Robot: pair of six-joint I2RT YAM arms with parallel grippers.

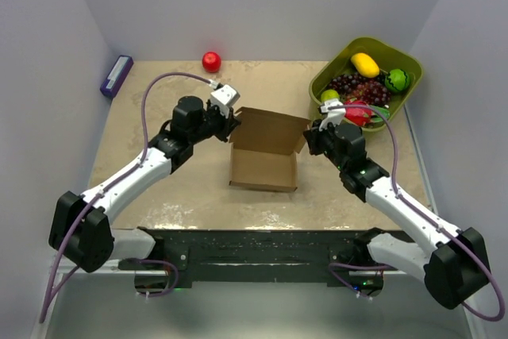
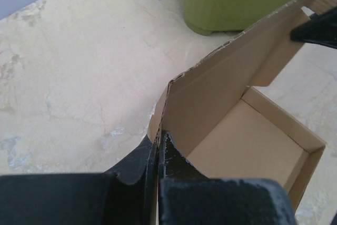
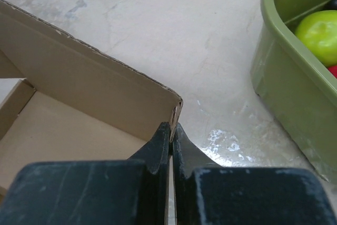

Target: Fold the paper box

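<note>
The paper box is gripped by its upright back wall: one top corner is clamped between the closed jaws of the left gripper, the other between those of the right gripper.

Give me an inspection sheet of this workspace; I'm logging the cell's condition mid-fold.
Surface: beige mottled table.
Job's things: paper box, partly folded, rear flap raised.
Clutter: green bin of fruit, red ball, purple box, all along the far side.
Grippers: left gripper and right gripper each shut on a rear flap corner.
Cables: purple cable arching over each arm, clear of the box.
Surroundings: plain pale walls.
</note>
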